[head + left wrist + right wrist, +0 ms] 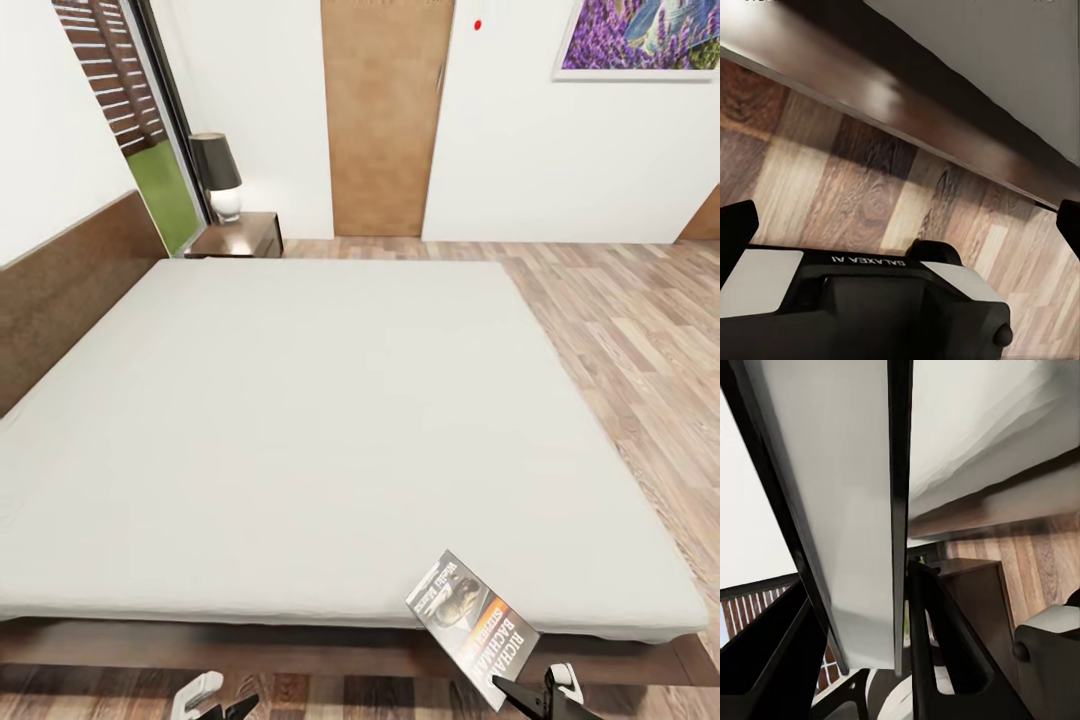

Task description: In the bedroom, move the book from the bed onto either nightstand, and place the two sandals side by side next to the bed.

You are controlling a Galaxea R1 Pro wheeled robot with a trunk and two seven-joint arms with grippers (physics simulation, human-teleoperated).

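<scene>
Gripping fingers (832, 652) on thin flat book (471, 612)

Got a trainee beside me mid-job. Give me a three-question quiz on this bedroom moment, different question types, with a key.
1. True or false: the book lies flat in the middle of the bed.
2. Which gripper is shut on the book? A) left B) right C) neither
3. Fill in: on the nightstand beside the headboard stands a ____.

Key:
1. False. It is tilted up at the bed's near edge, held by the right gripper.
2. B. The right wrist view shows its fingers either side of the book; the left gripper is open over the floor.
3. lamp
</scene>
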